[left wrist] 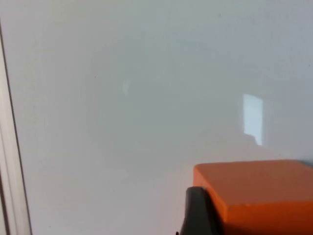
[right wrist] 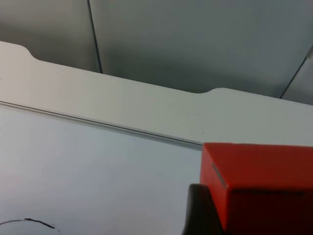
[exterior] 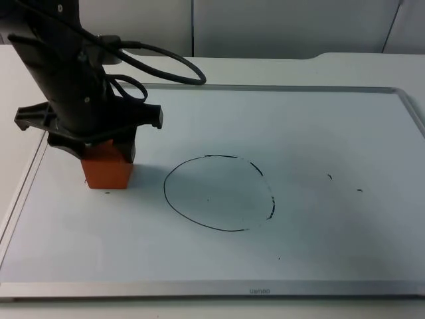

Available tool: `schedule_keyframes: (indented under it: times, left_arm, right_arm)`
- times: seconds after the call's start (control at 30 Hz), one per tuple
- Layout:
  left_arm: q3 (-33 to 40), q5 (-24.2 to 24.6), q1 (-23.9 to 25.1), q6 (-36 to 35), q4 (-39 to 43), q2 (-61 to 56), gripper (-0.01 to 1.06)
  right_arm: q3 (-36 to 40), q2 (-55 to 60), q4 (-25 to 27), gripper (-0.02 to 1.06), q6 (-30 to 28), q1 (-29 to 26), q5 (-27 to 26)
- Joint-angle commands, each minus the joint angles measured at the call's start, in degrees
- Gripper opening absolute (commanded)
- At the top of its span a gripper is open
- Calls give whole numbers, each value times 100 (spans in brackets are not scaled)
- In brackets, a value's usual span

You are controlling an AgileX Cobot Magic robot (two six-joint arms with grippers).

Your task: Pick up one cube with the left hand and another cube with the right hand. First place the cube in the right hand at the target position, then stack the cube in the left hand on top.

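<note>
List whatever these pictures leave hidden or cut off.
- Top view: left pincer fingertips hidden by the arm above the orange cube.
- Left wrist view: the orange cube is cut off by the picture's edge.
- Right wrist view: the red cube is cut off too, so the right pincer grip and its height over the whiteboard cannot be judged.

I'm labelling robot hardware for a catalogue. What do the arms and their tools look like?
The left arm is a thick matte-black column ending in a black left tool with a wide crossbar, at the orange cube. The right tool, by the red cube, shows a rounded black fingertip.
</note>
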Motion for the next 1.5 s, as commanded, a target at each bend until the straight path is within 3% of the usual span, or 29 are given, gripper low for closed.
schedule_keyframes:
  times: [0.0, 0.17, 0.27, 0.53, 0.67, 0.87, 1.13, 1.23, 1.47]
  left_arm:
    - [-17, -15, -46, -19, -6, 20, 46]
    - [-17, -15, -46, -142, -20, 20, 35]
    - [-21, -3, -46, -293, -20, 20, 35]
    - [-409, 909, -88, -12, -20, -73, 26]
    - [-473, 1103, -205, 462, -15, -481, 0]
    - [-473, 1402, -273, 756, 47, -1204, 0]
    - [-473, 1910, -297, 940, 89, -2332, 0]
    - [-473, 2153, -297, 1013, 89, -2828, 0]
    - [-460, 2587, -320, 1117, 89, -3267, 0]
  right_arm:
    - [9, -49, -19, 0, -46, 5, -119]
    - [9, -49, -19, 0, -46, 5, -131]
    - [9, -49, -19, 0, -46, 5, -131]
    - [9, -49, -19, 0, -46, 5, -131]
    - [9, -49, -19, 0, -46, 5, -102]
    - [-2, -49, 25, 0, -82, 5, 14]
    - [-68, 61, 808, 0, -760, 5, 137]
    - [-333, 464, 1129, 0, -1079, 14, 575]
    - [-953, 1413, 1074, 0, -1221, 588, 860]
